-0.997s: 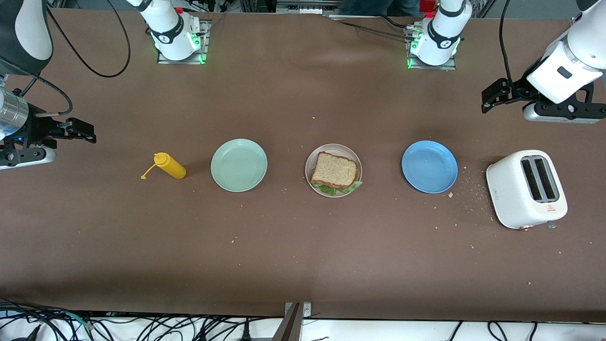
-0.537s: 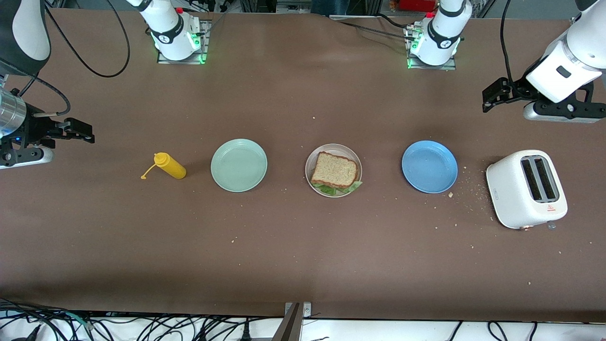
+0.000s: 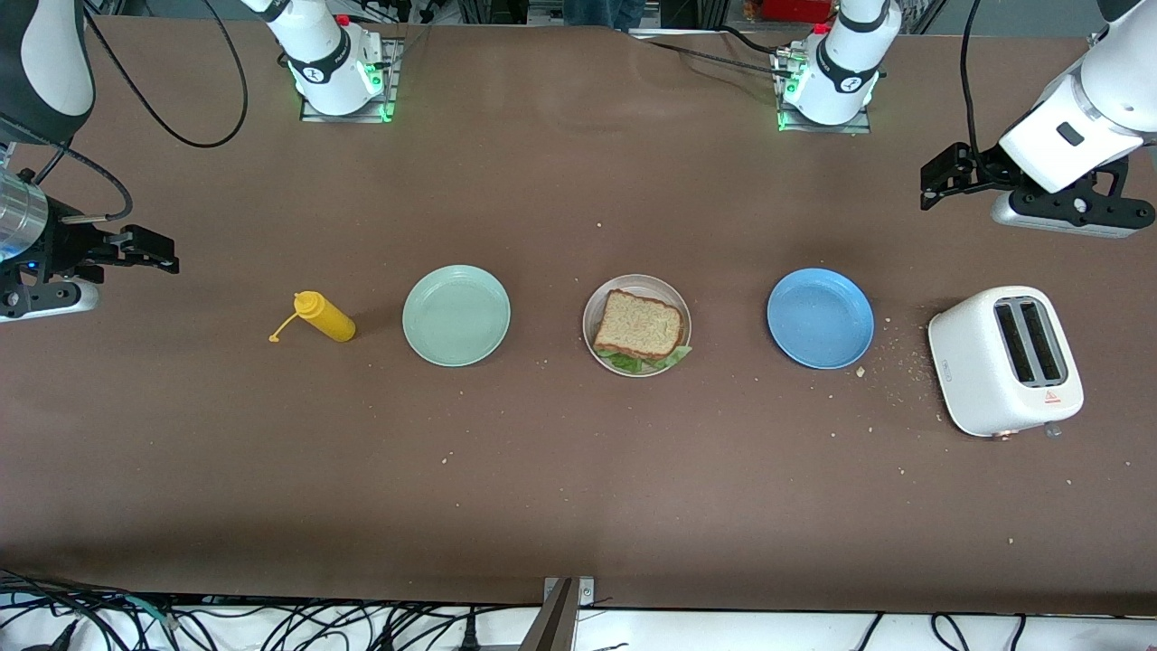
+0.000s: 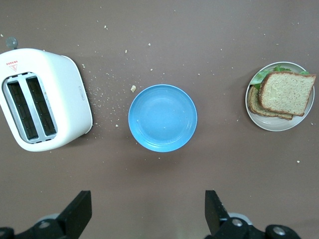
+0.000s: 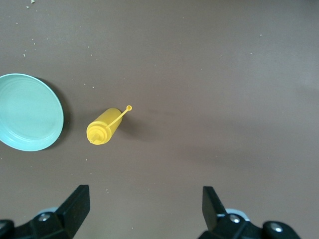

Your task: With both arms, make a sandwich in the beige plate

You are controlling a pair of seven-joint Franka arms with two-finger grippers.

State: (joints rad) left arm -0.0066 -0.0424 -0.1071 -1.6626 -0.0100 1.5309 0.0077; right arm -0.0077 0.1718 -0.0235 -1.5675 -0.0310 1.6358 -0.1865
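Observation:
The sandwich [image 3: 638, 325], brown-crusted bread with green lettuce poking out underneath, lies in the beige plate [image 3: 646, 282] at the middle of the table. The left wrist view shows the same sandwich [image 4: 285, 92] on its plate [image 4: 271, 124]. My left gripper [image 3: 933, 179] hangs open and empty over bare table toward the left arm's end, its fingers wide apart in the left wrist view [image 4: 148, 211]. My right gripper [image 3: 161, 253] hangs open and empty over bare table toward the right arm's end, seen also in the right wrist view [image 5: 144, 209].
A blue plate [image 3: 820, 318] and a white toaster [image 3: 1005, 360] stand toward the left arm's end, with crumbs between them. A mint-green plate [image 3: 456, 316] and a yellow squeeze bottle [image 3: 324, 317] lying on its side sit toward the right arm's end.
Both grippers have edged slightly farther from the plates. Nothing on the table has moved.

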